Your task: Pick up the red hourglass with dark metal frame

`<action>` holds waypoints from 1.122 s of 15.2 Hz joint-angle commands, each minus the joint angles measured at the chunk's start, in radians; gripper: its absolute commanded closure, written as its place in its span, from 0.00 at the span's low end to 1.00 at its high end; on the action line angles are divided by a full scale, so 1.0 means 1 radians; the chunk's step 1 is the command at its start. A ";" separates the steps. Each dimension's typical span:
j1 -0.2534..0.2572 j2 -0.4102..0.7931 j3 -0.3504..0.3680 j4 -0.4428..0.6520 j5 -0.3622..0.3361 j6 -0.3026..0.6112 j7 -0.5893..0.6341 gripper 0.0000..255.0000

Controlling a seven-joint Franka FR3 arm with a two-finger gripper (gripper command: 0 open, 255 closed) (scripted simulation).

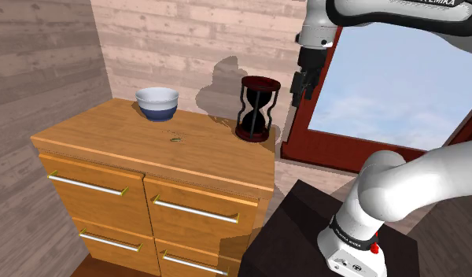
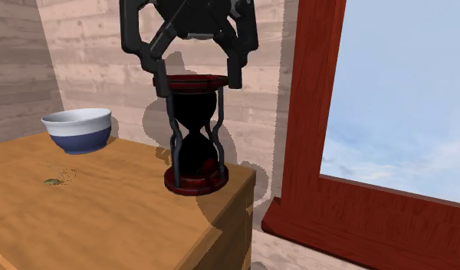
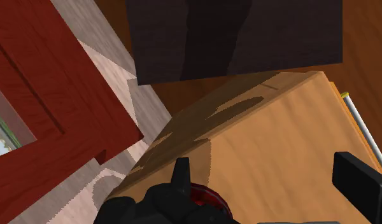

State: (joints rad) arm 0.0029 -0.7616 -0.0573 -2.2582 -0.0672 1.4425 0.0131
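In the shoulder view, the bowl (image 1: 157,103) sits upper left on the tabletop (image 1: 132,145), with bare wood around it. The hourglass (image 1: 256,108) stands upright near the right edge. The tool (image 1: 299,90), fingers spread, hangs higher and just right of it, before the window frame (image 1: 321,153).

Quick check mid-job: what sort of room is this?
Probably a domestic room, perhaps a bedroom: a wooden chest of drawers, plank walls and a red-framed window, with a bowl on the chest.
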 commanded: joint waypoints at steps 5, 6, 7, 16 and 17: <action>-0.071 -0.144 0.140 -0.254 -0.039 0.351 0.271 0.00; -0.092 -0.165 0.180 -0.308 -0.054 0.439 0.345 0.00; -0.117 -0.179 0.223 -0.357 -0.072 0.526 0.422 0.00; -0.702 -0.154 0.853 -0.505 -0.347 1.183 1.322 0.00; -0.807 -0.174 0.947 -0.488 -0.371 1.220 1.432 0.00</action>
State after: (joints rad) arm -0.6913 -0.9274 0.7915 -2.7611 -0.4051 2.6084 1.3118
